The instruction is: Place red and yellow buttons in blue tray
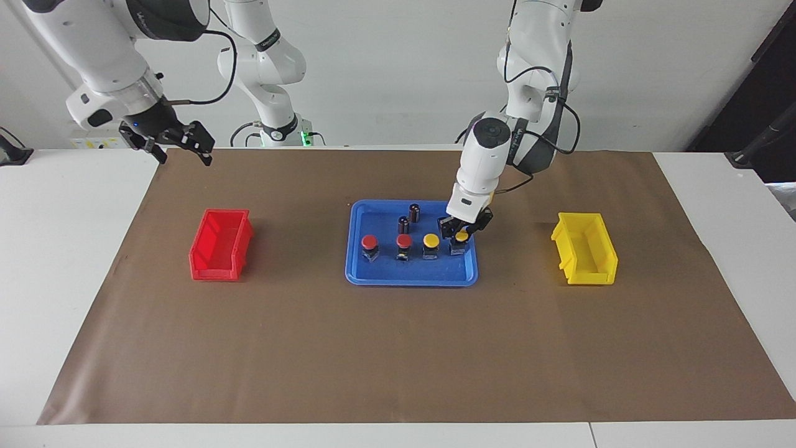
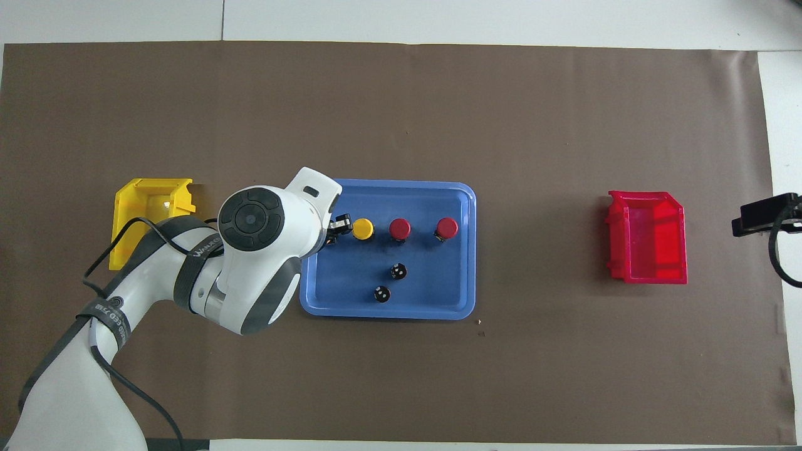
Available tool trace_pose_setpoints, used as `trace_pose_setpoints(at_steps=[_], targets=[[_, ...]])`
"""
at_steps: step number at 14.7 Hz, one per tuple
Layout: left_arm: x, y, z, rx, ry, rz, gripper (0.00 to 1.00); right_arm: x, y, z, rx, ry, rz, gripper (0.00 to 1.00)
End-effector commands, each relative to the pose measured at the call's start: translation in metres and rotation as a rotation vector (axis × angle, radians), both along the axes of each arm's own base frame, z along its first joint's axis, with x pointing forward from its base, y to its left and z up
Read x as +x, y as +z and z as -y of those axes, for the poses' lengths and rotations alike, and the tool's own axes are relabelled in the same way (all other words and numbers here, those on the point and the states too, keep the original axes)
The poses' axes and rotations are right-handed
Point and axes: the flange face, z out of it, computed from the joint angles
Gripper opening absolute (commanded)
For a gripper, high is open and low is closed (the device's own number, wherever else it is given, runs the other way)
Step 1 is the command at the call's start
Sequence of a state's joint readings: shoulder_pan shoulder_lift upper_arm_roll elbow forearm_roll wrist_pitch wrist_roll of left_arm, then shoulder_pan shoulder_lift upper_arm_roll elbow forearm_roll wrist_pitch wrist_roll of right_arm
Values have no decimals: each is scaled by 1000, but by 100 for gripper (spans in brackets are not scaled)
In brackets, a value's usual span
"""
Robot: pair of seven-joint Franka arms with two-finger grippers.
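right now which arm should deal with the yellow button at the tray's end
Left. The left gripper is already down around that yellow button in the blue tray, at its end toward the yellow bin. The right gripper is moving, raised, near the red bin.

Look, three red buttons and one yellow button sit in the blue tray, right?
Not quite. The facing view shows two red buttons and two yellow ones in the blue tray: one yellow button stands free, and the other yellow button is at the left gripper, at the tray's end toward the left arm.
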State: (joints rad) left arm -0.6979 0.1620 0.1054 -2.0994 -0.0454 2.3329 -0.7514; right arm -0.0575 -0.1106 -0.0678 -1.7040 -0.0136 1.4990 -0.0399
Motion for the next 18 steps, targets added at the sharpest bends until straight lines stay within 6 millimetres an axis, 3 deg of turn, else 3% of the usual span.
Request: trace_pose_setpoints(at_steps=[1,4,5,9,10,12,15,16,18], targets=[[7,2,0,12,-2,25,81,12,-2,9,-77,51,1,100],[21,23,-4,20,-20,32,100,17,7,4,-79,59,-18,100],[30,34,-16,32,-46,18,100,16,7,6,-58,51,-20,100],[64,116,-57,69,-115,-62,100,16,8,2,-35,54,-18,100],[77,138,-77,56,-106,-54,100,16,8,3,-33,55,-18,100],[85,176,-104,40,-110,-19,100,16,7,-1,-32,61,-21,100],[99,224,-172,48,-140,-42,100,18,8,-1,10,32,-4,100],[101,236,-198,52,-153,-69,100,18,7,-2,15,22,-9,100],[90,259,-229,53,-280,-79,100,19,8,-4,33,-27,-6,100]])
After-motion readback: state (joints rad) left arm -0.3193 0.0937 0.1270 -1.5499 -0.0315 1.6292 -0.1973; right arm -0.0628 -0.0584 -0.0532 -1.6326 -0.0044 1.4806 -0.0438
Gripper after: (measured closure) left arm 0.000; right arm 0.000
